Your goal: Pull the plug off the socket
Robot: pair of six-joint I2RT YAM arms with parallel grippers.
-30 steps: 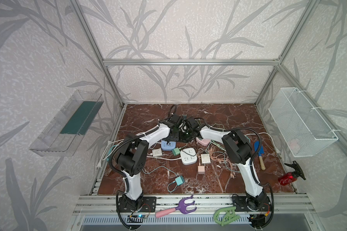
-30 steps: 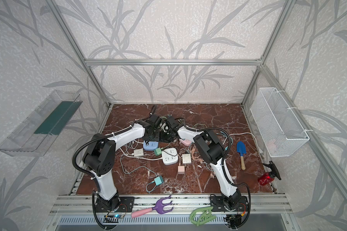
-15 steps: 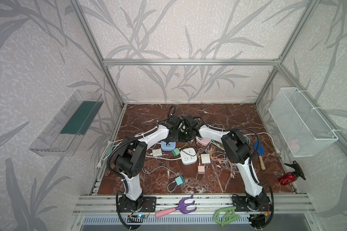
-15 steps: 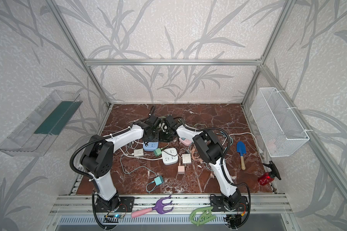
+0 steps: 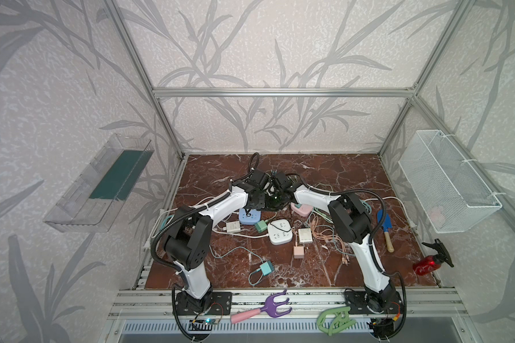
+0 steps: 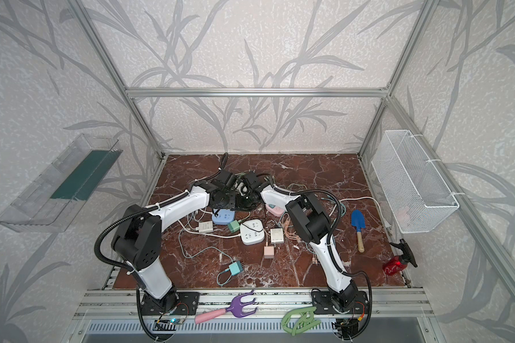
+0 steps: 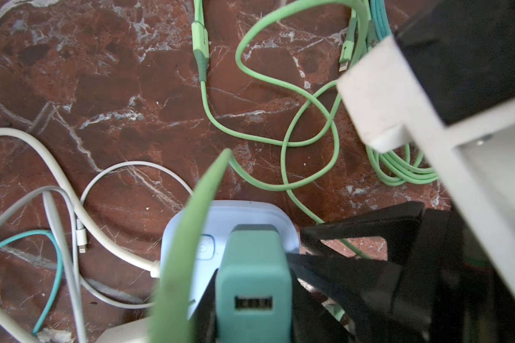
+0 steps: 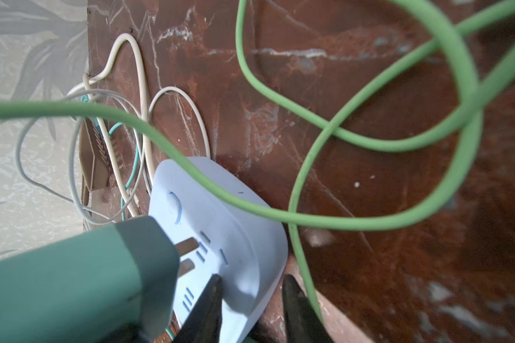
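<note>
plug gripped, socket held down near the back of the table

red-brown marble table point(image 5: 339, 178) is covered with loose cables and chargers, and both arms reach to one spot near its back middle. the socket point(image 5: 249, 216), a light blue block, lies there. it is near a white strip point(image 5: 281, 234) and a pink one point(image 5: 301, 208). in both top views the two wrists meet just above the socket point(image 6: 223, 216) and hide its far part.

the plug point(image 7: 253, 267) is teal and has a usb port on its back. the left gripper point(image 7: 253, 292) is closed on it, with black fingers point(image 7: 324, 267) against both sides of the body.

in the right wrist view the plug point(image 8: 72, 282) leans away from the socket point(image 8: 244, 237). two metal pins point(image 8: 188, 246) are bare between them and end at the slots. if the tips are inside, one cannot tell.

the right gripper point(image 8: 250, 300) is closed on the near edge of the socket: one finger lies on the face and the other is at the rim.

a green cable point(image 8: 191, 172) hangs loose across the socket and makes loops over the marble. a white cable point(image 8: 143, 89) curls on the far side of the socket.

on the right part of the table a blue shovel point(image 5: 384, 225) lies flat. a red spray bottle point(image 5: 428, 264) is at the right edge, and a wire basket point(image 5: 446, 184) hangs on the right wall.
</note>
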